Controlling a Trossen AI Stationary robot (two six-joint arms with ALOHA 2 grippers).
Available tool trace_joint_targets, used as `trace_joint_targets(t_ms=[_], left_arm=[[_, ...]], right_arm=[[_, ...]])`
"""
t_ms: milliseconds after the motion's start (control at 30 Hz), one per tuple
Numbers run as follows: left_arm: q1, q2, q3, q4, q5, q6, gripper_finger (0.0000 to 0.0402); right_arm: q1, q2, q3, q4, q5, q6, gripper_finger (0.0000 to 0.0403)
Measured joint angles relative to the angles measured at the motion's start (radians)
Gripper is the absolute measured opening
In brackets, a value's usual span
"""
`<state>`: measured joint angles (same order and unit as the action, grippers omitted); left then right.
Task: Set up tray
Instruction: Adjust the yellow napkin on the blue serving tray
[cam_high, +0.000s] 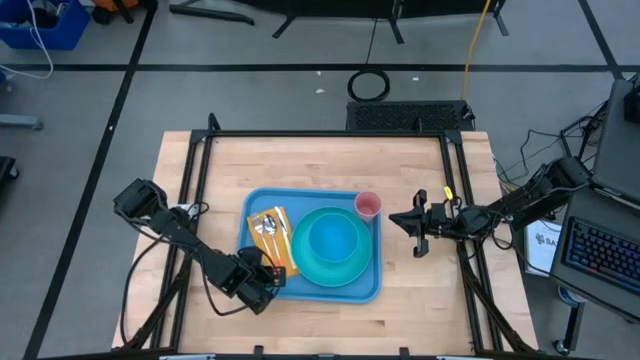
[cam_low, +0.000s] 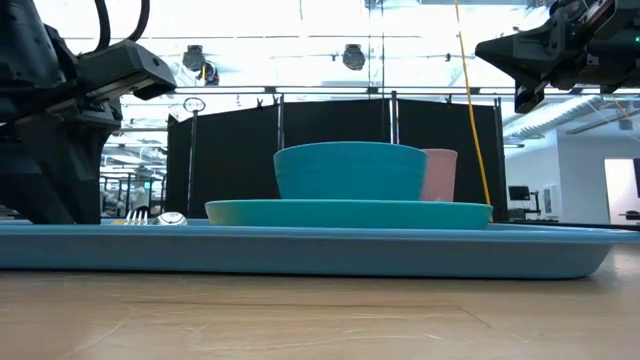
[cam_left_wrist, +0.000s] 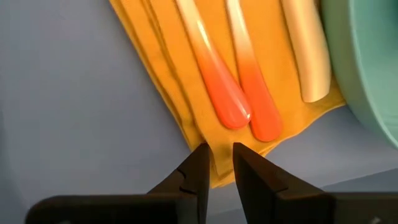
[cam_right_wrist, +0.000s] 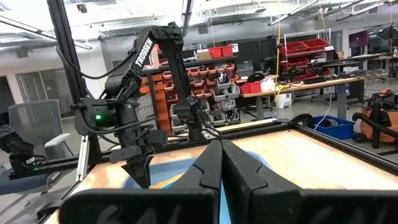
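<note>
Down at the near left corner of the tray (cam_high: 372, 288), the left gripper (cam_left_wrist: 217, 152) hangs low over the yellow napkin (cam_left_wrist: 186, 81), its two fingers a narrow gap apart with the napkin's bottom edge lying between the tips; whether they truly pinch the cloth I cannot tell. On that napkin rest two utensils with orange handles (cam_left_wrist: 227, 102) and a third with a cream handle (cam_left_wrist: 308, 56), all side by side. Light blue and flat, the tray lies in the middle of the wooden table (cam_high: 420, 320), directly beneath this gripper. A turquoise plate (cam_high: 345, 272) fills most of the tray's right part, with a blue bowl (cam_high: 332, 238) sitting on it and a pink cup (cam_high: 367, 205) standing at the far right corner. Off to the right of the tray, clear of its rim and raised above the table, the right gripper (cam_high: 420, 234) waits with its fingers pressed together, holding nothing.
</note>
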<state>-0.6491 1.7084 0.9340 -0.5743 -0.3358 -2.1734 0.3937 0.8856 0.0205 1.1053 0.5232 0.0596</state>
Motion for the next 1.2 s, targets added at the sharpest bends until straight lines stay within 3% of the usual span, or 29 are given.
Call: trace_joint_targets(t_ms=[333,600,1200], left_arm=[[0.005,0.007,-0.001,-0.002,-0.007,0.001,0.0069],[0.007,0.007,-0.015,0.009,-0.006,-0.005,0.0008],[0.007,0.003,-0.040,0.008,0.028,-0.024,0.0003]], right_arm=[[0.000,0.000,0.000,0.000,0.000,0.000,0.0000],[0.000,0.000,0.000,0.000,0.000,0.000,0.0000],[0.000,0.000,0.000,0.000,0.000,0.000,0.0000]])
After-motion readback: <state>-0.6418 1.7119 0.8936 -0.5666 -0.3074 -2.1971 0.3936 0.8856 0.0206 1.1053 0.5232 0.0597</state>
